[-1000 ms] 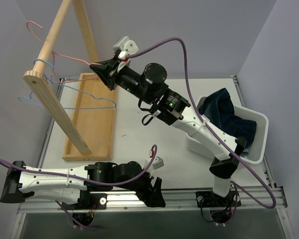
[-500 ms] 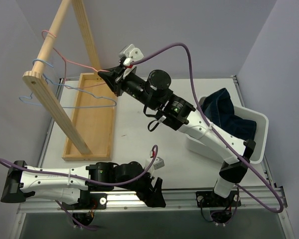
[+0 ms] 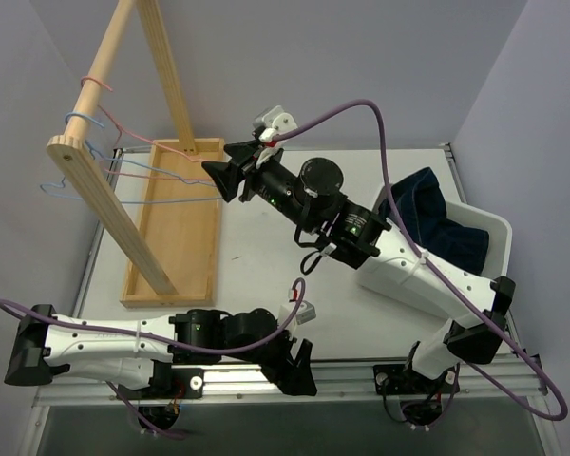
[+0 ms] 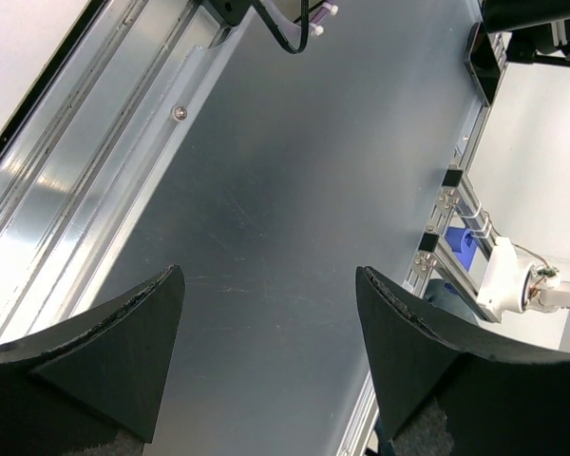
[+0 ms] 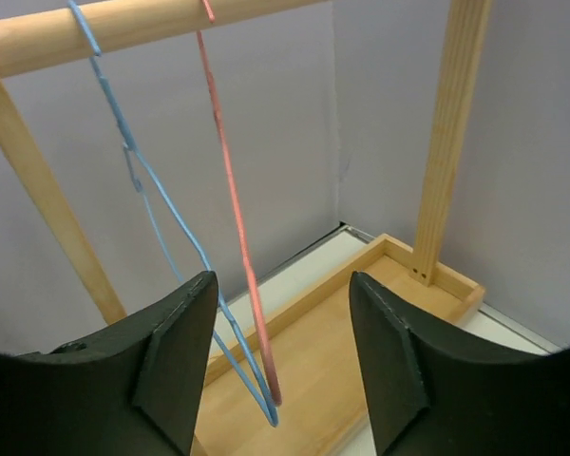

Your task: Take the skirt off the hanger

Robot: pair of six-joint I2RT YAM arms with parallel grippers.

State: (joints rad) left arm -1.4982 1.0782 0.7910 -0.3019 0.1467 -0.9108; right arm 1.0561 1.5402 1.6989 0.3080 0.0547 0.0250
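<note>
The dark blue skirt (image 3: 423, 214) lies bunched in a white basket (image 3: 499, 249) at the right, off any hanger. A bare pink wire hanger (image 3: 152, 144) (image 5: 230, 190) hangs from the wooden rod (image 3: 100, 66) beside a blue hanger (image 3: 142, 177) (image 5: 161, 199). My right gripper (image 3: 222, 177) (image 5: 280, 280) is open just right of the hangers' low ends, and the pink wire hangs free ahead of the gap between its fingers. At the table's near edge my left gripper (image 3: 299, 375) (image 4: 268, 275) stands open and empty over the metal rail.
The rod rests on a wooden rack whose posts (image 5: 451, 142) rise from a shallow wooden tray (image 3: 171, 237) at the left. A purple cable (image 3: 380, 142) arcs over the right arm. Grey walls close in behind and on both sides.
My right gripper has opened and let go of the pink hanger, then drawn back to the right. The pink hanger has slid onto the rod and hangs beside the blue one. The left arm has stayed put.
</note>
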